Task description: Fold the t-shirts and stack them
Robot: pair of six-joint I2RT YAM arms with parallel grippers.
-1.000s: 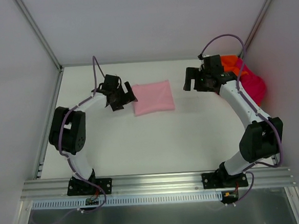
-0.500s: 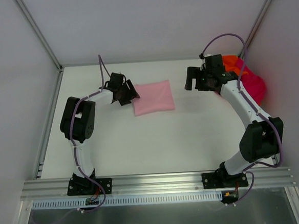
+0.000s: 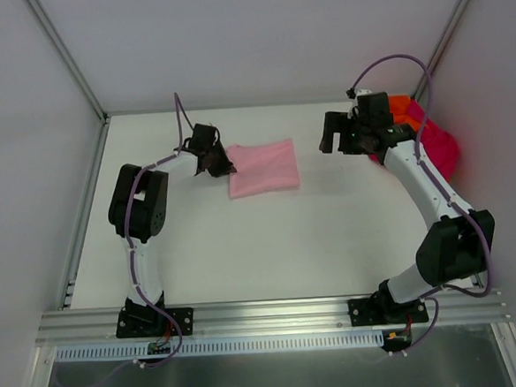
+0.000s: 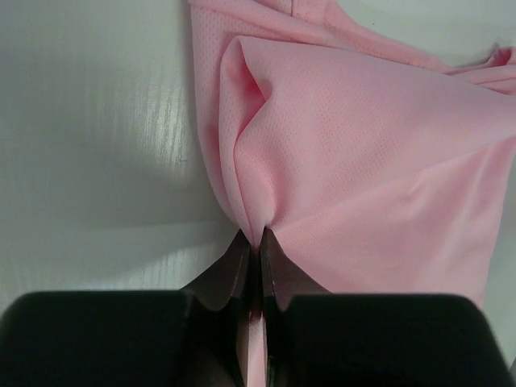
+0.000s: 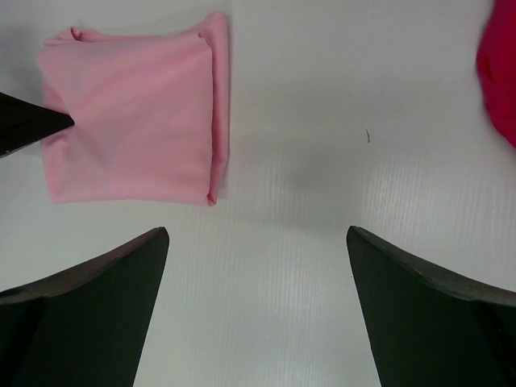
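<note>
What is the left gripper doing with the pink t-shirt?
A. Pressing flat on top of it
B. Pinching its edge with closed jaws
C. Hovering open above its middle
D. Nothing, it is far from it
B: the left wrist view shows the left gripper closed on a raised fold at the edge of the pink t-shirt.

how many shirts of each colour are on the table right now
light pink cloth t-shirt, folded: 1
magenta-red cloth t-shirt, bunched: 1
bright orange cloth t-shirt, bunched, partly hidden: 1
total: 3
</note>
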